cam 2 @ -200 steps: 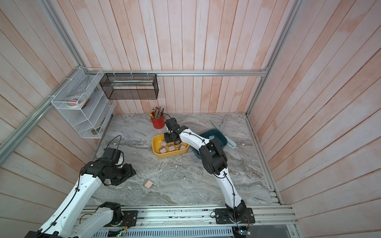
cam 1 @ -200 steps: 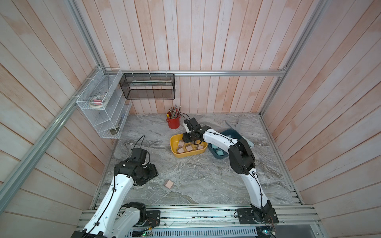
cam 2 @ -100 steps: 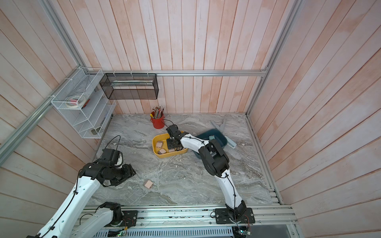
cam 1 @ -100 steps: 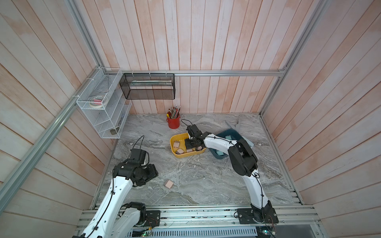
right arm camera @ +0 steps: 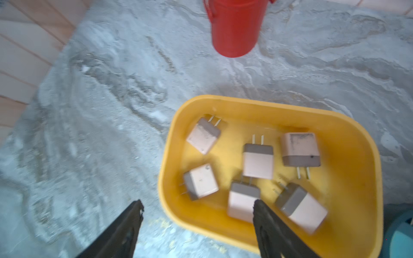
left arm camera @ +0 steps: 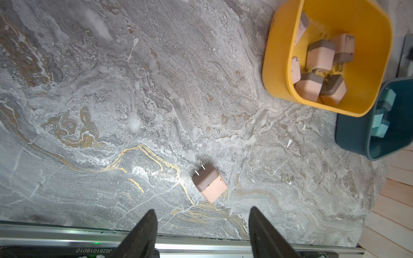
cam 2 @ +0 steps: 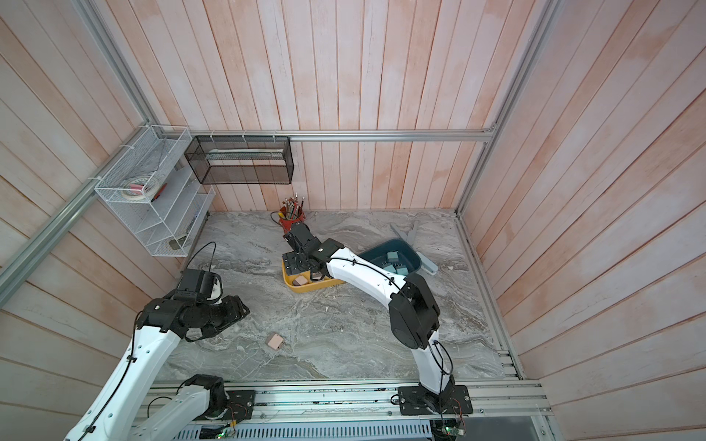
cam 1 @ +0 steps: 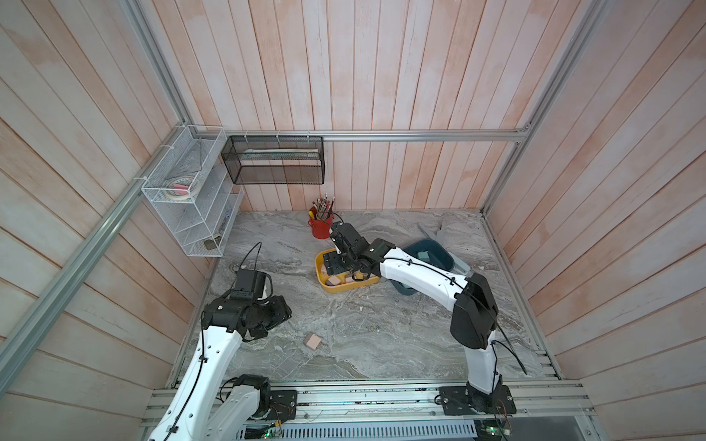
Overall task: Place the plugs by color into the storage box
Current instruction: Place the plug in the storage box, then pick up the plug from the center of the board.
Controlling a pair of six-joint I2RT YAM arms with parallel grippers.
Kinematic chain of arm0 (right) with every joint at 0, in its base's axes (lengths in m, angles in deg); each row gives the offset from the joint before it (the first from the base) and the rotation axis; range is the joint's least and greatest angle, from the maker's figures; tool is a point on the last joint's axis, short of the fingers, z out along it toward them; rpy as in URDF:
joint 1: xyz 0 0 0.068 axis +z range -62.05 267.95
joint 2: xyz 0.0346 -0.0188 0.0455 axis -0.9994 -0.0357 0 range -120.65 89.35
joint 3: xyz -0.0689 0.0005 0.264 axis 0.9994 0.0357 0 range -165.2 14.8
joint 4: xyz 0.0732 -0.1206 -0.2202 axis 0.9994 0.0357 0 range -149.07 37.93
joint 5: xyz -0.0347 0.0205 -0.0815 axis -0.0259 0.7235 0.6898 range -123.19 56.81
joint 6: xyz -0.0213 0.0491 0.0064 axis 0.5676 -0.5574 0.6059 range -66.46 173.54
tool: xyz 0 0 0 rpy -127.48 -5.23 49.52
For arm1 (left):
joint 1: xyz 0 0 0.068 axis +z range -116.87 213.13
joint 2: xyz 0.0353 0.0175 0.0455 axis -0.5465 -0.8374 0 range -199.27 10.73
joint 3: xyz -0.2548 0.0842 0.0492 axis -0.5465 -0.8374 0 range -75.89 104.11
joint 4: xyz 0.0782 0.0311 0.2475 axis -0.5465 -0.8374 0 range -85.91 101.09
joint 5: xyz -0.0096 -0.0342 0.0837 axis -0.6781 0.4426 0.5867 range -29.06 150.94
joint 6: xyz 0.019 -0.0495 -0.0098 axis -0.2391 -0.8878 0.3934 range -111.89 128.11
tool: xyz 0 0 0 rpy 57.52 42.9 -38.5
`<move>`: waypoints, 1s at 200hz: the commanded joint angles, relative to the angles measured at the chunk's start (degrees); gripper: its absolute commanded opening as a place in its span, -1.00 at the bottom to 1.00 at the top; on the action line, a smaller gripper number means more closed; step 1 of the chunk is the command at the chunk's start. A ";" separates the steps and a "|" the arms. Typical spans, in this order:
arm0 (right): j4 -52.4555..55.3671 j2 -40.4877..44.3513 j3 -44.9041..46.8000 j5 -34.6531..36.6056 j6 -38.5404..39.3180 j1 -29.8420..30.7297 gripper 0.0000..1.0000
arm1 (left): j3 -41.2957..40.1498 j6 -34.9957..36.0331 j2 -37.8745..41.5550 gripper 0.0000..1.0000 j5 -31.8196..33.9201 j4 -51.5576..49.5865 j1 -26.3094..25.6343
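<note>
**Plug left out as colour sort nears finish**

Both top views show one pink plug [cam 1: 312, 341] lying alone on the marble surface [cam 1: 363, 336]. It is near the left end effector [cam 1: 280, 310] and well apart from the yellow box [cam 1: 344, 289]. The right end effector [cam 1: 333, 264] hangs over that box. Just beside it sits the teal box [cam 1: 445, 255], which holds the blue plugs [cam 2: 393, 256], and a red cup [cam 1: 320, 229] of pencils stands behind.

From the left wrist, the fingers are parted and grip nothing. The stray plug lies on its side just ahead of them, at a slant, with its prongs pointing away.

From the right wrist, the fingers are spread and empty over the yellow box's near rim. Six pink plugs [right arm camera: 258, 164] lie scattered inside.

The likely trouble starts with the slant. Fingers closing on the plug's corners rather than its flat faces could spin the smooth cube or flick it across the surface. A weak hold could also drop it short of the rim. With the teal box so close, a release off the mark might land pink among blue. If the right arm does not clear the yellow box, the two arms could crowd each other there.
</note>
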 commanded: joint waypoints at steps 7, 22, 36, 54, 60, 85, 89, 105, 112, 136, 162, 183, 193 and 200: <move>4.32 -1.10 4.66 -1.12 -3.79 8.08 0.65 | 2.04 1.72 0.37 0.34 -0.34 -3.34 3.29; 3.73 -2.45 6.08 -1.94 -5.31 11.56 0.66 | 1.74 2.55 0.90 0.34 -1.08 -4.26 4.79; 2.51 -3.63 7.24 -2.70 -6.72 14.12 0.66 | 1.05 3.35 1.48 0.34 -1.31 -4.93 5.86; -0.02 -4.76 8.80 -3.00 -8.47 16.66 0.66 | 0.17 4.09 2.57 0.34 -1.27 -5.76 6.55; -1.00 -5.18 9.35 -3.29 -8.94 17.33 0.66 | -0.16 4.11 3.07 0.34 -1.40 -5.97 6.63; -1.74 -7.46 9.87 -3.43 -9.97 18.93 0.66 | -1.10 4.46 4.45 0.34 -1.72 -6.64 6.86; -1.87 -7.78 9.89 -3.49 -9.99 19.03 0.66 | -1.31 4.51 4.65 0.34 -1.83 -6.71 6.86; -2.58 -8.65 10.89 -3.89 -10.33 19.15 0.66 | -1.81 4.65 5.32 0.34 -2.27 -6.84 6.94; -3.07 -8.89 11.38 -4.20 -10.42 19.22 0.66 | -1.99 4.71 5.55 0.34 -2.42 -6.94 6.94; -3.90 -9.68 12.82 -4.55 -10.54 19.44 0.66 | -2.39 4.91 6.34 0.34 -2.42 -7.37 6.94; -3.98 -10.60 13.65 -4.49 -10.19 20.04 0.62 | -2.87 5.08 6.71 0.34 -2.55 -7.49 7.01; -3.94 -11.25 13.79 -4.18 -9.77 20.58 0.47 | -3.40 5.01 6.88 0.34 -2.77 -7.06 6.99; -3.90 -11.47 13.77 -3.97 -9.56 20.76 0.33 | -3.65 4.95 6.84 0.34 -2.94 -6.90 7.03; -3.86 -11.68 13.66 -3.84 -9.47 20.76 0.21 | -3.88 4.91 6.90 0.34 -3.08 -6.76 7.03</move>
